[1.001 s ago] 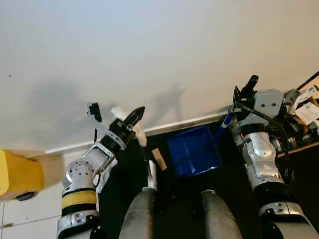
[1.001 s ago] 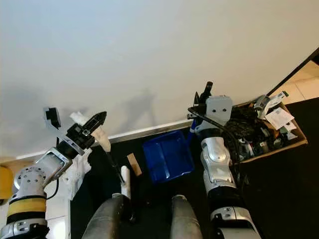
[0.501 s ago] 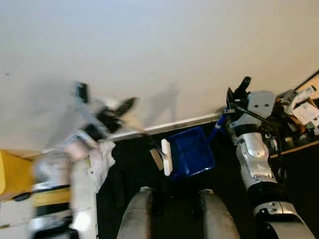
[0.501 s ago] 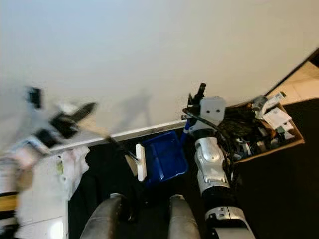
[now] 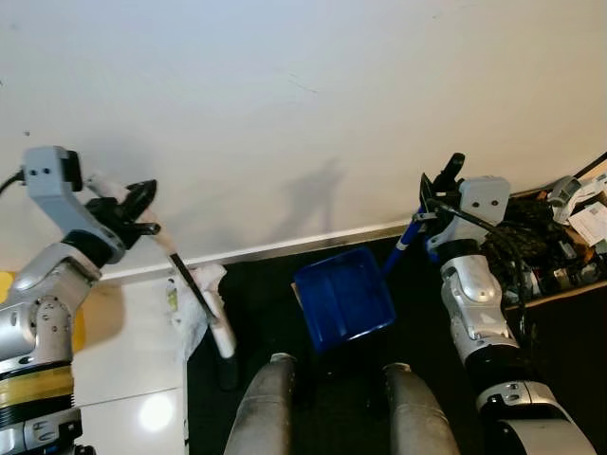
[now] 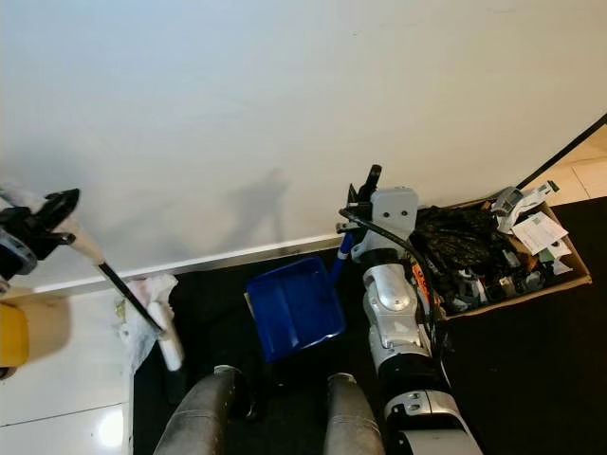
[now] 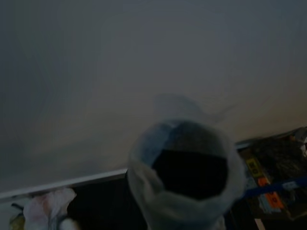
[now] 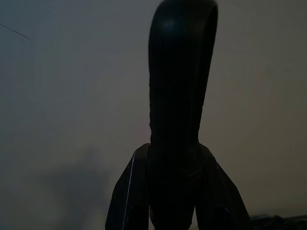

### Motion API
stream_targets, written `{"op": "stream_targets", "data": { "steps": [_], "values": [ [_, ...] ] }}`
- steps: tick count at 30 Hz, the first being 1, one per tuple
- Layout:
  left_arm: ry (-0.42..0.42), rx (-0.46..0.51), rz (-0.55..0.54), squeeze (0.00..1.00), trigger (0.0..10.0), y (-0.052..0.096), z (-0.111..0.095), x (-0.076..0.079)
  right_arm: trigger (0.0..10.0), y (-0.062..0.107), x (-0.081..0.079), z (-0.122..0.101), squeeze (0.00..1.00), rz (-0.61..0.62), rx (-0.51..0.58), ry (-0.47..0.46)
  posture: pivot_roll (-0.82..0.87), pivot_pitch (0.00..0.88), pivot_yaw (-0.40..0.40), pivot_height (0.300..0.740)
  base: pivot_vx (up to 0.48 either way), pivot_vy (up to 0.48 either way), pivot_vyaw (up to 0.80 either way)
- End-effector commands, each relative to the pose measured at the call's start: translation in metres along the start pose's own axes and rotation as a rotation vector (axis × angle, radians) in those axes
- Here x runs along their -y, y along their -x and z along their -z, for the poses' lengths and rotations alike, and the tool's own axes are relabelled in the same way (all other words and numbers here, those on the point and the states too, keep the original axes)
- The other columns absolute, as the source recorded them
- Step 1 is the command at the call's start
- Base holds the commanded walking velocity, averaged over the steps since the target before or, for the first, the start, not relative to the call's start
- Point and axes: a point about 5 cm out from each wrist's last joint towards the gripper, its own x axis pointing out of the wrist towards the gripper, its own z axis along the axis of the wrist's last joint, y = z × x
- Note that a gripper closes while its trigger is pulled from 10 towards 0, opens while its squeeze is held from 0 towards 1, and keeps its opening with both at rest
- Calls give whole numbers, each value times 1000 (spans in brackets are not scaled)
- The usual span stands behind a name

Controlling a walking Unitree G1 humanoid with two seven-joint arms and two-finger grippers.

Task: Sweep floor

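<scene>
My left gripper (image 5: 144, 201) is raised at the left, near the wall, shut on the white top end of a hand brush (image 5: 193, 282). The brush's thin black rod slants down to a white head (image 5: 221, 335) on the dark floor. A blue dustpan (image 5: 343, 299) lies tilted on the dark floor ahead of my legs. Its blue handle (image 5: 406, 239) rises to my right gripper (image 5: 439, 174), which is shut on it. The left wrist view shows the brush's pale handle end (image 7: 186, 177) up close.
A white wall with a baseboard (image 5: 285, 248) closes the space ahead. A crumpled white rag (image 5: 193, 301) lies beside the brush head, at the edge of white tiles (image 5: 133, 370). A cardboard box of clutter (image 5: 560, 251) stands at the right, a yellow object (image 6: 11, 332) at the far left.
My left arm has swung left, dragging the brush head from the dustpan's edge over to the rag. The tan scrap seen beside the dustpan is now mostly hidden by it.
</scene>
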Motion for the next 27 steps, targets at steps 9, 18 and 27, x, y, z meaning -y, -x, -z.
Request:
{"op": "stream_targets", "data": {
  "steps": [9, 18, 27],
  "values": [
    [-146, 67, -181, 0, 10000, 17, -27, -42, 10000, 7, 7, 4, 0, 11, 3, 9, 104, 346, 17, 740, 0, 0, 0],
    [-323, 103, -136, 0, 10000, 30, -89, -58, 10000, 7, 6, 7, 0, 8, -8, 9, 120, 342, 24, 740, 0, 0, 0],
    [-380, -126, -256, 0, 10000, 48, -35, -94, 10000, 8, 6, 8, 0, 11, -11, 10, 101, 345, 21, 740, 0, 0, 0]
  ]
}}
